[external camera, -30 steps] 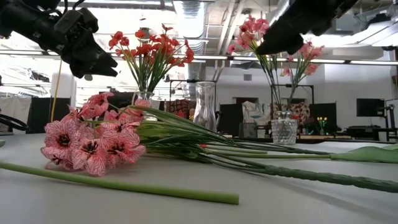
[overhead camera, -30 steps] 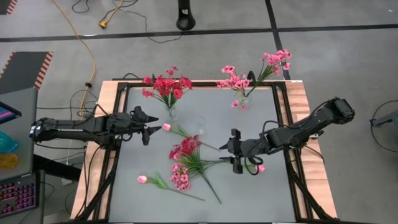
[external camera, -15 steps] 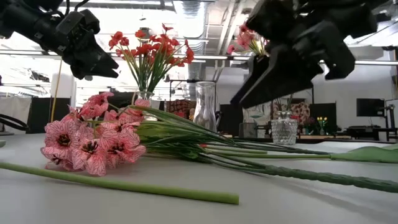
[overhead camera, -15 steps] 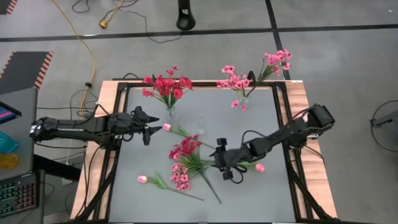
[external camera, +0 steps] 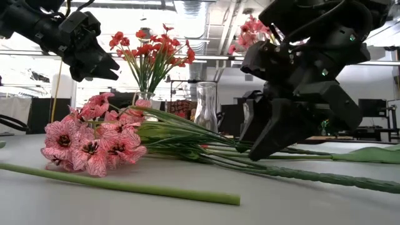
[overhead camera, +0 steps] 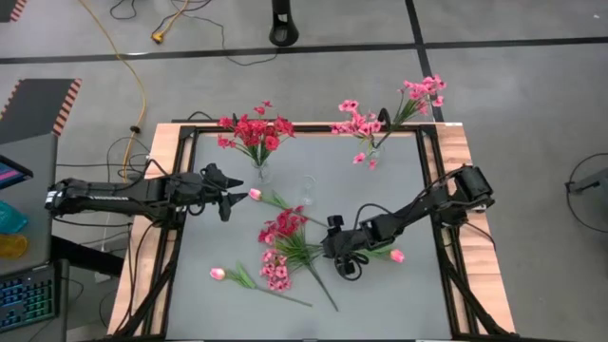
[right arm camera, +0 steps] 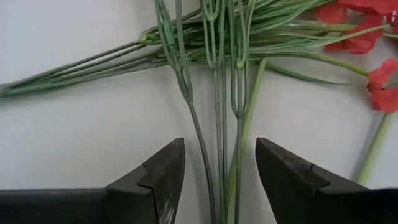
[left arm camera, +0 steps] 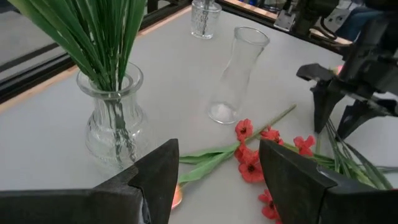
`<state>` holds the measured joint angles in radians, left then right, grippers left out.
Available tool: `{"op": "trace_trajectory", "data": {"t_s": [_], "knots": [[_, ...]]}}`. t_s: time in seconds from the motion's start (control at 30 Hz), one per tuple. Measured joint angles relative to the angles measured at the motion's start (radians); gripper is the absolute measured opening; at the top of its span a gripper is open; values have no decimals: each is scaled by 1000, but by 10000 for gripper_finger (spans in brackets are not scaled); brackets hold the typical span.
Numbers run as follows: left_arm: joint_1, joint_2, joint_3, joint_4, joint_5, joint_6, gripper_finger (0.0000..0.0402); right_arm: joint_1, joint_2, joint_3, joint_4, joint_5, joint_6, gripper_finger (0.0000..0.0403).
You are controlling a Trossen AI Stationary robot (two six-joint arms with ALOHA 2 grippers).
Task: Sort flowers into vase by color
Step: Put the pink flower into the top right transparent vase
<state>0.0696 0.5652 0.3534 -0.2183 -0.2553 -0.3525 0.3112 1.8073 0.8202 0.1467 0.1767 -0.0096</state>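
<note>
Three vases here — one with red flowers, one with pink sprays, one clear vase with nothing in it. Loose pile lies mid-table, plus three tulip buds. My right gripper is spread wide around the pile's stems, gripping nothing; left gripper hovers open near the red vase.

- Left gripper: fingers spread apart, nothing between them, held above the table.
- Round vase: clear glass, upright, holding green stems; close before the gripper.
- Tall vase: clear, slender, upright, empty, standing apart from the round vase.
- Small vase: clear, upright, near the table edge.
- Red sprig: lying flat just beside the tall vase's base.
- Right gripper: fingers open, tips down over green stems.
</note>
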Motion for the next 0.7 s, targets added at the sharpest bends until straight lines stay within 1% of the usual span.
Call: {"op": "trace_trajectory", "data": {"t_s": [0.17,0.37,0.53,0.7], "knots": [[0,0,0,0,-18,-9,210,-5,5,1,16,0,0,216],[0,0,0,0,-21,-8,210,-5,5,1,34,1,1,192],[0,0,0,0,-21,-8,210,-6,5,1,87,1,1,171],[0,0,0,0,-21,-7,210,-6,5,0,87,1,1,154]]}}
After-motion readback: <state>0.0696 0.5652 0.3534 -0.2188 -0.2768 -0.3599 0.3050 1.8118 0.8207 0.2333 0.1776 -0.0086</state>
